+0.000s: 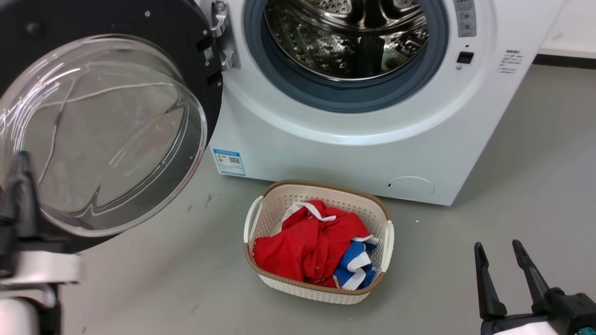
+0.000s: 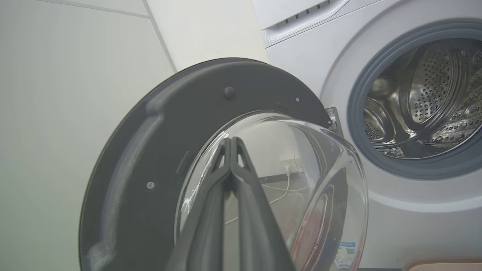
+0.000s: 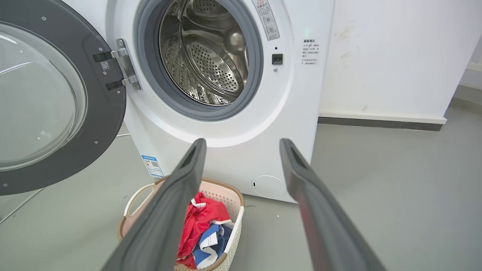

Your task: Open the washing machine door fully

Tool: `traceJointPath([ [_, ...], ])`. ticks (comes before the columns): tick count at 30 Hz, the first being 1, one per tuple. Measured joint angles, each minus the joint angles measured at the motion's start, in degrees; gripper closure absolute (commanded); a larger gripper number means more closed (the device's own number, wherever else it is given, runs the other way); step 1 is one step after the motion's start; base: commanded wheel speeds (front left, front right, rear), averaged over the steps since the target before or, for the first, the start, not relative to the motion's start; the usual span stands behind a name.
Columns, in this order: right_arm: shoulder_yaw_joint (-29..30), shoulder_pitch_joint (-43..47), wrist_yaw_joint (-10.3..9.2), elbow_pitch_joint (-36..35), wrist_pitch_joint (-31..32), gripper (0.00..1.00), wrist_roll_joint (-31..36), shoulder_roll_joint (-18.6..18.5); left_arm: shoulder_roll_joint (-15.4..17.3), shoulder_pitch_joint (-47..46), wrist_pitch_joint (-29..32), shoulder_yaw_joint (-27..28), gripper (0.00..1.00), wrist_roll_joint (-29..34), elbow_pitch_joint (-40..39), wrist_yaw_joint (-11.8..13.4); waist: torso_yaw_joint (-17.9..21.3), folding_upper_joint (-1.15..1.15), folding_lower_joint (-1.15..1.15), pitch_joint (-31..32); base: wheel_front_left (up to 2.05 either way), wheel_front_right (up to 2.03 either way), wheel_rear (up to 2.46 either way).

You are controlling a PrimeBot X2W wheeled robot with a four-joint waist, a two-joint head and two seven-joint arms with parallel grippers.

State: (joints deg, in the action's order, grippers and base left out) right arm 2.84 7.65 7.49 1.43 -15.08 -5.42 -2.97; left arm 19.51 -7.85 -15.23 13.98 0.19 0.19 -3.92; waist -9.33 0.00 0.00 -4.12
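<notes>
1. Door (image 1: 102, 135): upper left of the head view, swung wide on its hinge with the glass bowl facing out. Judged near full travel.
2. Machine (image 1: 354, 139): upper centre, drum exposed.
3. Left gripper (image 2: 230, 150): fingers pressed together and holding nothing, aimed at the bowl, apparently to push. Contact cannot be told.
4. Right gripper (image 1: 497, 245): lower right, spread wide, empty, well apart from the door.
5. Basket (image 1: 279, 195): on the floor below the opening.

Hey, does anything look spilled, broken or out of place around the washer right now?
Nothing stands out. The washing machine door hangs open on its hinge, and the laundry basket stands upright on the floor with the clothes inside, none spilled.
</notes>
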Motion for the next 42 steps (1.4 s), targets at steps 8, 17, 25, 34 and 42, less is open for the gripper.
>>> traceJointPath([
  [8, 0.13, 1.88, 0.01, -2.21, 0.00, 0.00, 0.11, 0.03, -6.24, 5.66, 0.00, -8.05, 1.00, 2.15, -2.19, 0.94, 2.75, 0.00, 0.00, 3.02, 0.00, 0.00, 0.00],
  [17, 0.78, 3.51, 0.00, -4.63, 0.00, 0.00, 0.02, 0.04, -9.51, 10.66, 0.00, -10.74, 1.00, 1.09, -0.78, 2.09, 5.89, 0.00, 0.00, 4.95, 0.00, 0.00, 0.00],
  [25, 1.91, 5.00, 0.01, -4.68, 0.00, 0.00, -1.63, 0.04, -11.66, 12.99, 0.00, -12.23, 0.00, -0.67, 1.78, 2.36, 6.10, 0.00, 0.00, 5.96, 0.00, 0.00, 0.00],
  [34, 2.23, 5.96, 0.00, -4.07, 0.00, 0.00, -2.56, 0.04, -13.90, 14.40, 0.00, -13.38, 0.00, -2.48, 3.81, 2.34, 5.89, 0.00, 0.00, 6.63, 0.00, 0.00, 0.00],
  [42, 2.30, 6.30, 0.00, -3.90, 0.00, 0.00, -2.70, 0.04, -14.21, 14.69, 0.01, -13.21, 0.00, -2.88, 5.17, 1.91, 6.10, 0.00, 0.00, 6.62, 0.00, 0.00, 0.00],
])
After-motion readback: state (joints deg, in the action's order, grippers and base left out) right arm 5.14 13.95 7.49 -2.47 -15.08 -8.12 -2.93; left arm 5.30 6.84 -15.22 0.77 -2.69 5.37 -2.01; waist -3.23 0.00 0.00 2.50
